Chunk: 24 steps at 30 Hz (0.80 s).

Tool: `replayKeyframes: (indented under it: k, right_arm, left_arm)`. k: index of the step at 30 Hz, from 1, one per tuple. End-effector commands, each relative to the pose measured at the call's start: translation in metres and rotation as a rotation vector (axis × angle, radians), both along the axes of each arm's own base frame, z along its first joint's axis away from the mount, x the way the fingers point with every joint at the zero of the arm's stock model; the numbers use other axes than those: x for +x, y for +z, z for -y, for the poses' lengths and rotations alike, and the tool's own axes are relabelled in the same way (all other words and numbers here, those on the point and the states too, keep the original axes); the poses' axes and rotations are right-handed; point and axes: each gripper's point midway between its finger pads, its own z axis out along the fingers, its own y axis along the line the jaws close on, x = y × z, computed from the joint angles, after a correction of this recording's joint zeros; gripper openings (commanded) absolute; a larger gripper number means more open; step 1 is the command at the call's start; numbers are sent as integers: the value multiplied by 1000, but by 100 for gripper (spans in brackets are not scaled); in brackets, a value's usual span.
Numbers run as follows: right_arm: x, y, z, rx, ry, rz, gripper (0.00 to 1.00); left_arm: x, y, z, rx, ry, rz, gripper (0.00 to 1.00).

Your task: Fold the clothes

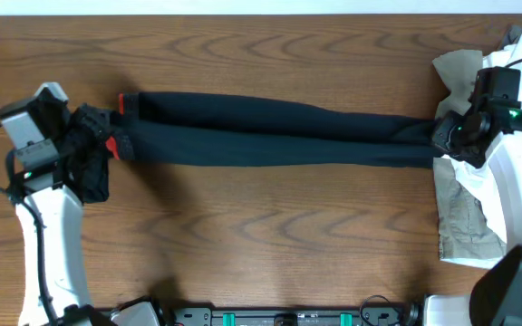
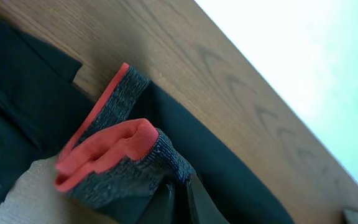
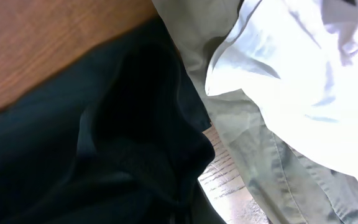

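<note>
Dark navy pants (image 1: pixel 279 140) hang stretched lengthwise above the table, with a grey waistband lined in orange-red (image 1: pixel 114 145) at the left end. My left gripper (image 1: pixel 87 145) is shut on the waistband; in the left wrist view the grey and red band (image 2: pixel 114 155) bunches just above my closed fingers (image 2: pixel 179 202). My right gripper (image 1: pixel 447 138) is shut on the leg ends at the right. In the right wrist view dark fabric (image 3: pixel 117 143) fills the lower left of the frame around my fingers (image 3: pixel 182 208).
A pile of other clothes lies at the right edge: an olive garment (image 1: pixel 465 213) and a white one (image 1: pixel 515 54), also in the right wrist view (image 3: pixel 291 68). The wooden table (image 1: pixel 270 254) extends in front of the pants.
</note>
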Motion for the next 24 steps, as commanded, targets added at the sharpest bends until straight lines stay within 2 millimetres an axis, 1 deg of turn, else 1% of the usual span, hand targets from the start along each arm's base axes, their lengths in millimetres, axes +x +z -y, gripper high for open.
replayKeyframes:
  k: [1,5,9,13,16,24]
  right_arm:
    - [6,-2,6,-16,6,-9,1]
    - [4,-5,12,-14,-11,-18,1]
    - [2,-4,22,-13,-41,-20,1]
    - [-6,-6,30,-7,-67,-41,1]
    - [-10,-7,31,-5,-66,-59,1]
    - [-11,-7,30,-8,-55,-63,1]
  left_arm:
    - [10,1,-5,95,2,-4,6]
    - [15,-1,-6,141,10,-7,6]
    - [21,7,-11,164,25,31,6]
    - [25,13,-12,173,27,60,6]
    - [25,12,-12,173,26,59,6]
    - [27,13,-13,176,28,67,6]
